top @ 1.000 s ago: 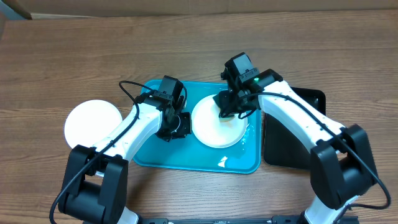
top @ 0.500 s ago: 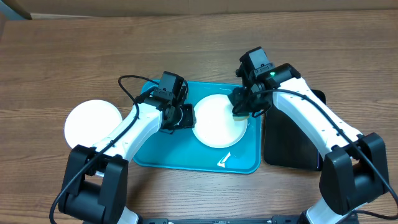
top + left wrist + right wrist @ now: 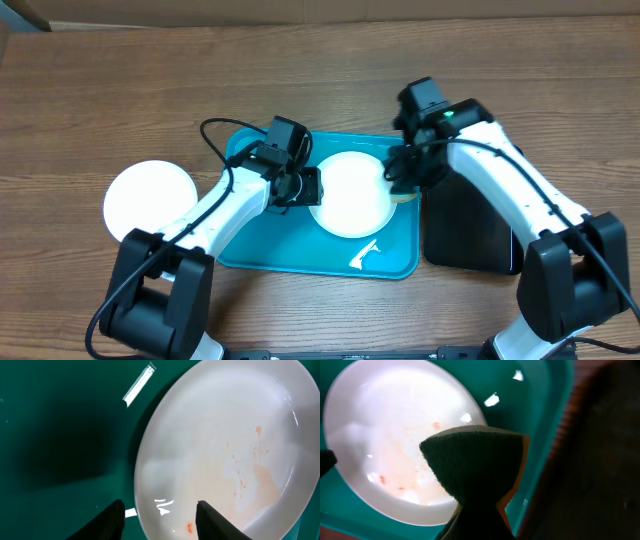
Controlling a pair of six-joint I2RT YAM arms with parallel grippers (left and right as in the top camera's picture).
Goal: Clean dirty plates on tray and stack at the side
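- Plate (image 3: pixel 350 193) — white, round, shallow. It lies flat in the tray, right of its middle, with faint orange-red smears on its face in both wrist views.
- Tray (image 3: pixel 245 250) — turquoise with a raised rim, on the table between the two arms.
- Left gripper (image 3: pixel 160 520) — fingers apart, one over the tray floor and the other over the plate, with the plate's rim between them. Whether either touches it cannot be told.
- Sponge (image 3: pixel 475 462) — dark scouring face, yellow edge, hanging over the plate's right edge.
- Right gripper (image 3: pixel 405 172) — fingers closed on the sponge.
- Second plate (image 3: pixel 150 198) — white, on the table left of the tray and apart from it.
- Black tray (image 3: pixel 470 235) — just beside the tray's right side.
- Table (image 3: pixel 100 90) — wood-grain.
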